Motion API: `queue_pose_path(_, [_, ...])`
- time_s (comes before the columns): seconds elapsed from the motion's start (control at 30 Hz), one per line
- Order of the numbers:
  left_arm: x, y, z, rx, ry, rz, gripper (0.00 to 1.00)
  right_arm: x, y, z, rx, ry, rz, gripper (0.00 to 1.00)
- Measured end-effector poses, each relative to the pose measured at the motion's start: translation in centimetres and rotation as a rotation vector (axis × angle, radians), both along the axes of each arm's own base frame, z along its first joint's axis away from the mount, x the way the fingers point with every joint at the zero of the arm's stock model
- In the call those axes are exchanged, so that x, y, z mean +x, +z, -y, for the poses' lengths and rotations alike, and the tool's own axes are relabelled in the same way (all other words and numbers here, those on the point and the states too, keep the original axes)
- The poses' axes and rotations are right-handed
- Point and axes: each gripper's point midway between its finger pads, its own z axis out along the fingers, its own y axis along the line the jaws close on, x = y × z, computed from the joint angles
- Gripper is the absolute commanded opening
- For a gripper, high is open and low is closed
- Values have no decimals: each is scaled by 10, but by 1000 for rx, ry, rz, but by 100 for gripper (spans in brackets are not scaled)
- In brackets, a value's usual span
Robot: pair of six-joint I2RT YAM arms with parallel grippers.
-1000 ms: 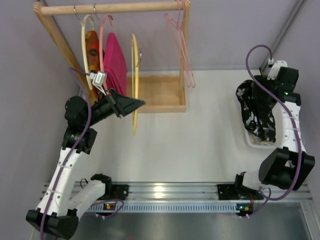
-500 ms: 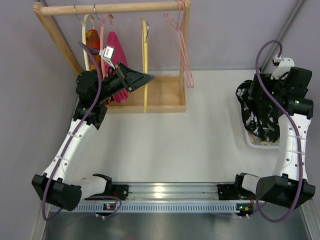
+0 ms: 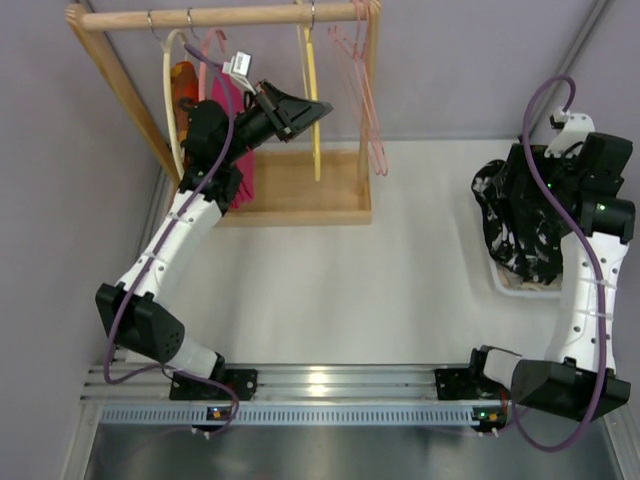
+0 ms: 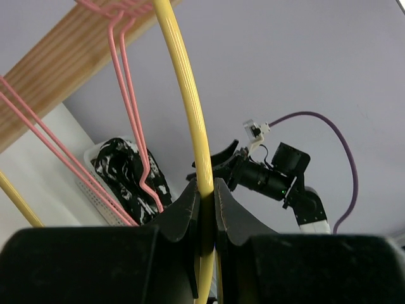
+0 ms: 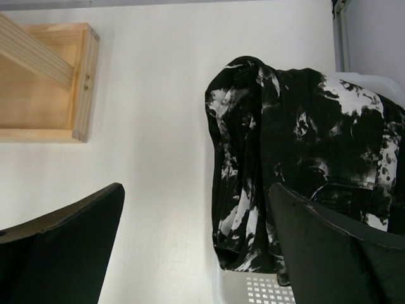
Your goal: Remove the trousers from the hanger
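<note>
Yellow plastic is seen clamped between the shut jaws of the left gripper [image 3: 320, 106]: the hanger [image 3: 313, 100] is pinched on its thin rim, as the left wrist view confirms. A second ago the hanger was held low in front of the wooden rack base [image 3: 310, 190], well below the wooden rail [image 3: 220, 15]. It has since been carried up and to the right, and its small hook is now seen at the rail, between the magenta garment [image 3: 243, 170] and the pink hangers [image 3: 365, 90]. Whether the hook is seated on the rail cannot be told. The left arm has been stretched much further up and forward than it was. No cloth is seen on the hanger. The trousers [image 3: 492, 215] are draped over the rim of the white basket [image 3: 505, 285] at the right side of the table, partly inside it and partly hanging over its left edge, and have not been shifted. The right gripper [image 5: 196, 187] is held above them with its jaws wide apart and nothing between them; the right arm has been drawn slightly upward over the last second.
</note>
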Motion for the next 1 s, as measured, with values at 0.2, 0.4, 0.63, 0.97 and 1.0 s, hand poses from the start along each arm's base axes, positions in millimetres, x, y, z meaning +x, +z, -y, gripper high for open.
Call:
queue_pose_path(0.2, [24,11,10,-18,15,15,0,-6,6,-4,3,8,17,99])
queue_pose_path(0.4, [36,10,17,-33,15,9,0,-7,8,-5,7,12,24,99])
queue_pose_path(0.63, [36,10,25,-48,9,12,0,-9,10,-6,10,11,28,99])
queue_pose_path(0.97, [31,-11,45,-39,-30,-46,0,-14,16,-8,5,10,47,99])
queue_pose_path(1.0, [31,-11,45,-40,-31,-45,0,-15,16,-8,5,10,48,99])
